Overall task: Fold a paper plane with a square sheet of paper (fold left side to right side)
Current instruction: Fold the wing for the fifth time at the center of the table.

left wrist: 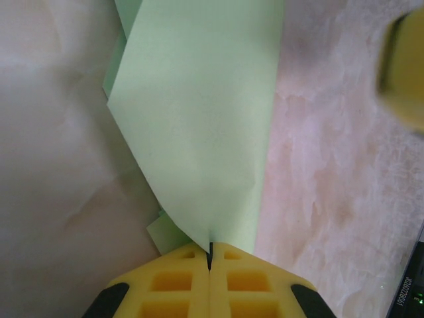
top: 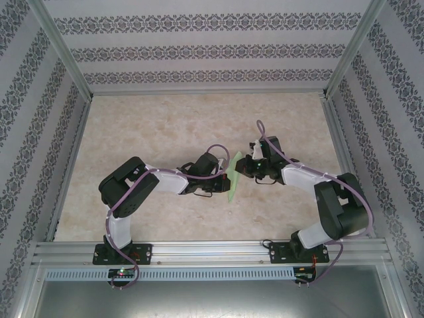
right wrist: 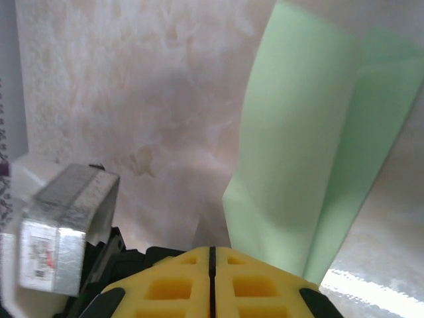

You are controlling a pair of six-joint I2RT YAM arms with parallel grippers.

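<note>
Yellow left fingers [left wrist: 172,285] press flat against each other, clenched on the lower tip of a pale green sheet of paper [left wrist: 199,132]. From that pinch the sheet spreads away from the fingers, widening as it goes. A long crease runs down its right side, and further layers peek out behind its left edge and just left of the fingertips. Behind it lies the marbled bench [left wrist: 331,185]. Past the sheet, up and to the right of the fingers, a blurred yellow pad [left wrist: 404,66] sits at the frame's edge.

The right fingers [right wrist: 252,288] are clenched too, their pads meeting along a dark seam. The sheet rises just beyond their right-hand pad, with a fold splitting it into a brighter panel and a shaded one. Its lower edge drops behind that pad, so I cannot tell whether these fingers nip it. A blurred silvery block [right wrist: 63,225] with a small label is to the left of them.

From above, both arms bend in toward each other over the middle of the bench. The sheet [top: 233,175] shows as a narrow green strip between the two sets of fingers, touching the left ones and just beside the right ones. Patterned walls [top: 199,53] stand around the bench.
</note>
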